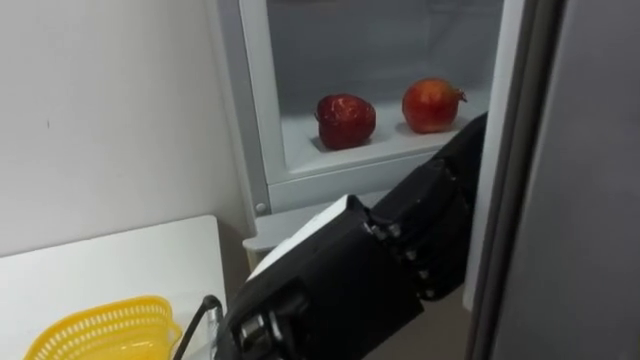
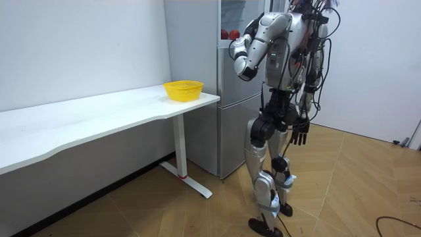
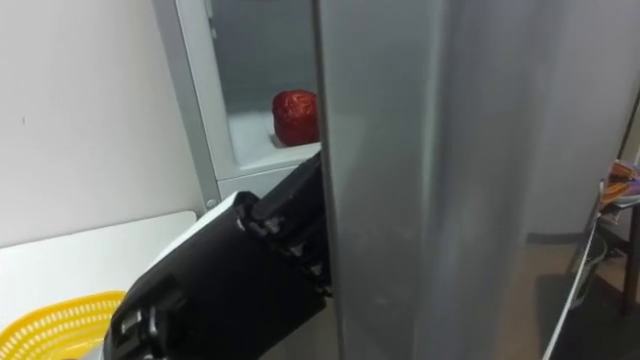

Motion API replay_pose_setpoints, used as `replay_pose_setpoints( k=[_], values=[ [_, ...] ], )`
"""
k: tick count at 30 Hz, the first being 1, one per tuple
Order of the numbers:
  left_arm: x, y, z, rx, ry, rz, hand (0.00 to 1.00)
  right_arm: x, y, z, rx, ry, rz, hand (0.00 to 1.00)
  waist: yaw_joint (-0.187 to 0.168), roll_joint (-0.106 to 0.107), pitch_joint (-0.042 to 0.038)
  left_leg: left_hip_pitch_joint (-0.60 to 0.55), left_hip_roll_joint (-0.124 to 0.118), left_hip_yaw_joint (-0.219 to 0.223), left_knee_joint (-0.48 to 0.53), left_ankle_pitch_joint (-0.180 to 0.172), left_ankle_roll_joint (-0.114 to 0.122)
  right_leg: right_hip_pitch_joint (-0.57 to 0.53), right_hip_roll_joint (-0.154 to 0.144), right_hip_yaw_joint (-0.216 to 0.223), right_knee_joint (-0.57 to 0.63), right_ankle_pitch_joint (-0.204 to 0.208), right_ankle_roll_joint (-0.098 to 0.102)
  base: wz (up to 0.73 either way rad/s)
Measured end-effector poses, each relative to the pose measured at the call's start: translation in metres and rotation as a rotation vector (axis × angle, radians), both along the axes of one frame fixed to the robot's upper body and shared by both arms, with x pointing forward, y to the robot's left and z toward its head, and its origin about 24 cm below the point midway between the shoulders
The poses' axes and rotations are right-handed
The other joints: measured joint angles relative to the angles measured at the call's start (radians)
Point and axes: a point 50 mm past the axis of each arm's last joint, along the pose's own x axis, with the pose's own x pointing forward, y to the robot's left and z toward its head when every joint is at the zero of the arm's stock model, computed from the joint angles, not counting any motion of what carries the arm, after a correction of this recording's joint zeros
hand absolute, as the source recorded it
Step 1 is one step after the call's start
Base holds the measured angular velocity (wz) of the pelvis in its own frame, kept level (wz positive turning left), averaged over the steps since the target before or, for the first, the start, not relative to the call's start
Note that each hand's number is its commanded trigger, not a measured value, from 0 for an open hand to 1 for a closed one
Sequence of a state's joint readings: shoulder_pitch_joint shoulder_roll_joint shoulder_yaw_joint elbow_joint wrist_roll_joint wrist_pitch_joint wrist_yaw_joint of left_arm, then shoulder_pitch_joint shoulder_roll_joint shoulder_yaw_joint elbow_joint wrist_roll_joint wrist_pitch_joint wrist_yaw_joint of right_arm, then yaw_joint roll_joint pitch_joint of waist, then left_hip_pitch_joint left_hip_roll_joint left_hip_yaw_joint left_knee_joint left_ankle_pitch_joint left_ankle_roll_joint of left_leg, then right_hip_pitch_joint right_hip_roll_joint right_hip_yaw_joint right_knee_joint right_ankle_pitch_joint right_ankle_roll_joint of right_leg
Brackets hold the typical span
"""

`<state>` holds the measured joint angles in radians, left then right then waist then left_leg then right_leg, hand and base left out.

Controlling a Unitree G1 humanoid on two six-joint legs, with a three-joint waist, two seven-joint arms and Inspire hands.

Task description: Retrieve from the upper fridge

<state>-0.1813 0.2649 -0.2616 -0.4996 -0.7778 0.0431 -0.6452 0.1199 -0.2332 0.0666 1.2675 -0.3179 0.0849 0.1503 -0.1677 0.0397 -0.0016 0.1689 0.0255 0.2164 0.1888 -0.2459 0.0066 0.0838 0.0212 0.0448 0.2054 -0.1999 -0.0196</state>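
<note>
Nearest me, the basket [image 1: 100, 330] sits on the table [image 1: 110, 265]. My left hand [image 1: 440, 195] is up at the edge of the fridge door [image 1: 560, 200] with its fingers hidden there, so I cannot tell its grasp. The right hand [image 2: 299, 133] hangs slack and empty. Beyond, on the upper shelf [image 1: 400, 147], lie an apple [image 1: 345, 120] and a second red fruit [image 1: 432, 105] (not touching). My worry is that the door closes on my forearm, or that a hurried reach rolls a fruit off.
</note>
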Motion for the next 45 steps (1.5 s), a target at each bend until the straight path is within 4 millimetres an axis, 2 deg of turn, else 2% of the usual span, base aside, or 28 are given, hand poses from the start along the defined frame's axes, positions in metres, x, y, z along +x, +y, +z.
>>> replay_pose_setpoints(
  k=[8,13,14,17,20,22,25,31,38,45],
  values=[
    [-0.002,-0.004,-0.002,0.003,0.011,-0.021,0.00,0.005,-0.001,0.000,-0.009,-0.017,-0.003,0.00,-0.031,0.003,-0.0009,0.000,0.001,0.025,0.000,0.000,0.000,-0.003,0.002,0.023,-0.002,0.001,0.001,-0.05],
    [-0.002,-0.006,-0.002,0.011,0.009,-0.036,0.00,-0.002,-0.002,0.000,-0.006,-0.001,-0.033,0.00,-0.058,0.012,-0.0006,-0.001,0.002,0.042,0.000,0.000,0.000,-0.013,0.004,0.037,-0.003,0.004,0.001,-0.15],
    [-0.001,-0.007,-0.001,0.021,0.002,-0.040,0.00,-0.004,-0.002,0.000,-0.004,0.003,-0.049,0.00,-0.073,0.016,-0.0004,-0.002,0.002,0.043,-0.001,0.000,0.000,-0.014,0.003,0.037,-0.004,0.005,0.001,0.00],
    [0.005,-0.011,0.001,0.042,-0.011,-0.051,0.00,-0.007,-0.002,0.000,-0.005,0.011,-0.067,0.00,-0.094,0.026,0.0038,-0.002,0.003,0.043,-0.001,0.000,0.000,-0.014,0.002,0.039,-0.003,0.005,0.002,0.00],
    [0.007,-0.013,0.004,0.046,-0.023,-0.058,0.00,-0.007,-0.005,0.001,-0.009,0.004,-0.093,0.00,-0.117,0.038,0.0113,-0.001,0.002,0.048,-0.002,0.000,0.000,-0.013,0.003,0.046,-0.002,0.006,0.004,-0.08],
    [0.009,-0.014,0.002,0.059,-0.016,-0.058,0.00,-0.006,-0.007,0.002,-0.011,0.001,-0.097,0.00,-0.132,0.045,0.0126,0.001,0.001,0.060,-0.002,0.000,0.000,-0.014,0.005,0.054,0.000,0.007,0.004,-0.12],
    [0.009,-0.015,0.000,0.067,-0.008,-0.061,0.00,-0.006,-0.006,0.001,-0.005,0.003,-0.098,0.00,-0.136,0.045,0.0125,0.005,0.007,0.084,-0.002,0.000,0.000,-0.016,0.013,0.069,0.000,0.011,0.001,-0.15],
    [0.010,-0.017,0.001,0.070,-0.008,-0.067,0.00,-0.004,-0.007,0.002,-0.005,-0.001,-0.098,0.00,-0.158,0.045,0.0127,0.008,0.013,0.085,-0.002,0.000,0.000,-0.018,0.020,0.078,-0.017,0.015,-0.002,-0.03],
    [0.010,-0.028,0.004,0.083,-0.024,-0.109,0.00,-0.003,-0.009,0.003,0.014,0.005,-0.099,0.00,-0.161,0.045,0.0127,0.008,0.015,0.086,-0.002,0.000,0.000,-0.022,0.025,0.092,-0.018,0.018,-0.005,-0.07],
    [0.011,-0.032,0.010,0.089,-0.049,-0.124,0.00,-0.001,-0.011,0.004,0.017,-0.018,-0.128,0.00,-0.183,0.045,0.0127,0.008,0.017,0.089,-0.002,0.000,0.000,-0.019,0.026,0.095,-0.020,0.021,-0.006,-0.03]
  ],
)
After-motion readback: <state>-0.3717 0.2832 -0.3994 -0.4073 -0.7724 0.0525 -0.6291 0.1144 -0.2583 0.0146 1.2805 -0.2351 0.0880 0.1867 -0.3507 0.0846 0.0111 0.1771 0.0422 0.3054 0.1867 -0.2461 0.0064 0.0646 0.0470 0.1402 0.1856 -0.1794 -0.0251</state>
